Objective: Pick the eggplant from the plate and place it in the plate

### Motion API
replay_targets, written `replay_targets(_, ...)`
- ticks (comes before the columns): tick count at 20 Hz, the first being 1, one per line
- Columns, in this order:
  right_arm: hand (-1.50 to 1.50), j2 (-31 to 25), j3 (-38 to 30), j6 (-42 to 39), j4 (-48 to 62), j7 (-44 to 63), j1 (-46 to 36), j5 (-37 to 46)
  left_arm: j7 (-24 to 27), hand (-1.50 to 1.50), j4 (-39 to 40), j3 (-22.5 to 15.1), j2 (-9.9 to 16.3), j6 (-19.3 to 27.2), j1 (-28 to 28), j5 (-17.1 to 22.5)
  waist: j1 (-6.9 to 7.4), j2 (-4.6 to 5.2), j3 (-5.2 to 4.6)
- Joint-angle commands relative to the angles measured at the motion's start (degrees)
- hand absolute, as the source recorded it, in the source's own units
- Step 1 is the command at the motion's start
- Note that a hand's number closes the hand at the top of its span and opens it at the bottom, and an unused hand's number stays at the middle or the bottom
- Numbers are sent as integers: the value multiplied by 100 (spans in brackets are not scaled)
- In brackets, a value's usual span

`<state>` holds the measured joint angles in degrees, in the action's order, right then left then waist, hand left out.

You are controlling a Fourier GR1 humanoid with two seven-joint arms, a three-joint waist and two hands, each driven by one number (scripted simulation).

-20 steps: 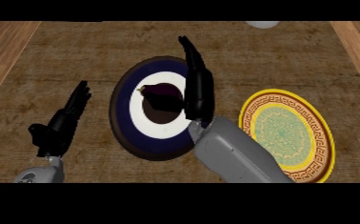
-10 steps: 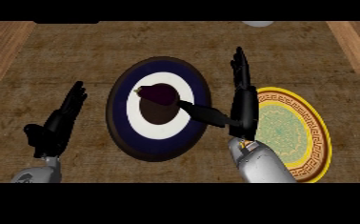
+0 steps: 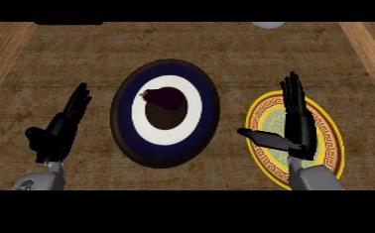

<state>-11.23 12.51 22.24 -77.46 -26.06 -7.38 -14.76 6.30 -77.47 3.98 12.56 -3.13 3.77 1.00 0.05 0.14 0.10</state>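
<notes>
A dark purple eggplant [image 3: 166, 98] lies on the navy-and-white plate [image 3: 124, 128] mid-worktop [image 3: 219, 48], while the right robot hand [image 3: 296, 123], fingers straight and holding nothing, hovers over the yellow patterned plate [image 3: 331, 133], and the left robot hand [image 3: 62, 128] rests open at the left edge; the eggplant is already placed.

The right robot hand [image 3: 296, 128] pulls back from the dark plate [image 3: 124, 128] — now it hovers open over the yellow plate [image 3: 331, 133], leaving the eggplant [image 3: 165, 97] uncovered.
</notes>
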Motion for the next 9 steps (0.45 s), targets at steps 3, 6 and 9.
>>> replay_targets(3, -150, -83, -502, -951, 1589, -1140, -262, 46, 150, 0, 57, 13, -57, -72, 31, -78, 21, -4, -7)
replay_targets(6, -150, -137, -833, -1203, 2009, -1435, -451, 112, -336, 0, -267, 54, -129, 78, 90, -87, 15, -10, -7)
replay_targets(9, -150, 67, -1090, -1229, 2525, -1755, -732, 261, 295, 0, 375, 179, -63, -107, 85, -224, 12, -8, -9)
